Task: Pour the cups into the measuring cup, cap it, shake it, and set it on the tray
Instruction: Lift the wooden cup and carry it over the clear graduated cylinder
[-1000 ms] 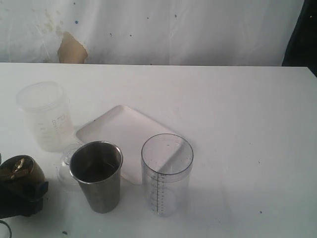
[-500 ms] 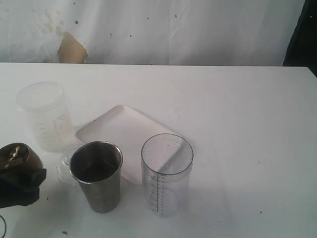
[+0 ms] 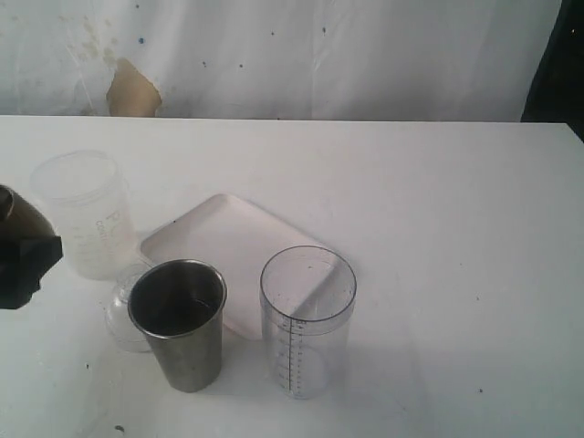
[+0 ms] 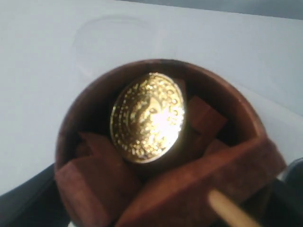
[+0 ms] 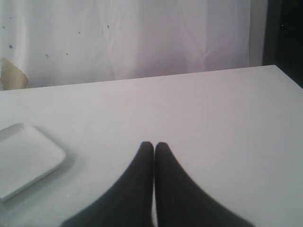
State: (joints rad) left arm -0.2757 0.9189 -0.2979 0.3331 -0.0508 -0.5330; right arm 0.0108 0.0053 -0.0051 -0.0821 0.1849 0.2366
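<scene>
- Squat round-bellied brownish-brass cup (image 4: 147,118) is held by the L gripper (image 3: 26,257); its fingers are spread wide around the cup's belly.
- Frosted plastic jar (image 3: 87,214) is seen just beside these fingers. Tall tapered steel tumbler (image 3: 180,333) is near them, and the clear graduated measuring cup (image 3: 307,324) stands farther off.
- Flat white rectangular tray (image 3: 228,237) lies behind those two, apart from L fingers.
- R gripper (image 5: 154,145): fingers are pressed together, nothing is held; the tray corner is well apart from them.

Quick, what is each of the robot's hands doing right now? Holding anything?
Left gripper: gripping the brass cup.
Right gripper: shut, holding nothing.
</scene>
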